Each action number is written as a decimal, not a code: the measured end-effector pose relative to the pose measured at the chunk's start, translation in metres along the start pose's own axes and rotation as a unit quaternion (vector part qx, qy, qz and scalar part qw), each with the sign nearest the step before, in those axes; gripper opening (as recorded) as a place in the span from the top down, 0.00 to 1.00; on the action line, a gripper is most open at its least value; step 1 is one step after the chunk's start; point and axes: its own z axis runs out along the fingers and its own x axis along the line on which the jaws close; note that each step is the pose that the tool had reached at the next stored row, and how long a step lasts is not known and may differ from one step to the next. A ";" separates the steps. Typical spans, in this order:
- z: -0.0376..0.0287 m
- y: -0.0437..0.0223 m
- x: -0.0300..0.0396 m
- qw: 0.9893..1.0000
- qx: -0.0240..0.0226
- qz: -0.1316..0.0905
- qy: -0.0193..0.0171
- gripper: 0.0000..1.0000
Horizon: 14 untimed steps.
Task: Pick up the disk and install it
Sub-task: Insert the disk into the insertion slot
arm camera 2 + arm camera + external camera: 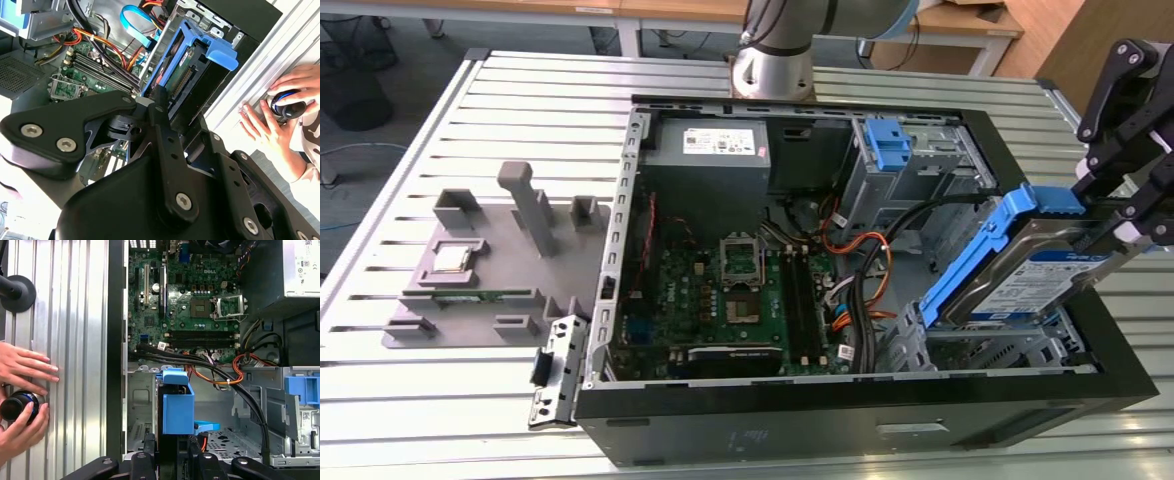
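Exterior view: a slatted metal worktop carries an open black computer case with its motherboard exposed. The disk, silver in a blue carrier, is tilted above the drive bay at the case's end toward the exterior view's right, clear of the worktop. The jaws are clenched on the disk's raised end. First wrist view: a person's hand rests flat on the worktop beside the case.

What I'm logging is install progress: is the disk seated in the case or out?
Out: the gripper holds the disk tilted over the open computer case, not seated.
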 end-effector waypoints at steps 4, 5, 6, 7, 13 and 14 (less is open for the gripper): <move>0.0005 0.0000 0.0000 1.000 0.000 0.000 0.000 0.65; 0.0011 -0.0001 0.0000 1.000 0.000 0.000 0.000 0.65; 0.0016 -0.0001 0.0000 1.000 0.000 0.000 0.000 0.65; 0.0019 -0.0001 0.0000 1.000 0.000 0.000 0.000 0.65; 0.0043 -0.0002 0.0001 1.000 0.000 0.000 0.000 0.65; 0.0043 -0.0002 0.0002 1.000 0.000 0.000 0.000 0.65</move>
